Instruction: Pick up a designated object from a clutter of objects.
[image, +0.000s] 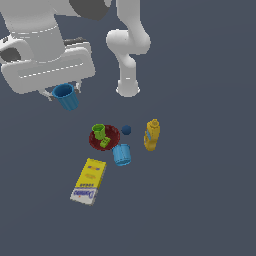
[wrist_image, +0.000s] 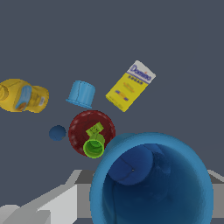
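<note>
The medium-blue cup (image: 66, 96) is seen raised clear of the floor, held under the arm's white hand at the exterior view's upper left. The gripper (image: 64, 91) is closed on this cup; small finger tips are visible at either side of its rim. In the wrist view the same cup (wrist_image: 151, 181) fills the near foreground, its open mouth turned toward the camera and its inner base visible.

The remaining clutter is observed on the dark floor, well apart from the held cup. A dark red plate (image: 112, 141) carries a green cup (image: 99, 131) and a small green piece (image: 105, 143). A blue ball (image: 126, 130) lies just beside the plate on the exterior view's right. Further right a yellow mustard bottle (image: 152, 135) is noted. A paler sky-blue cup (image: 122, 154) is lying on its side against the plate's near edge. A yellow box (image: 88, 180) lies flat, nearer the camera and to the exterior view's left of the paler cup
</note>
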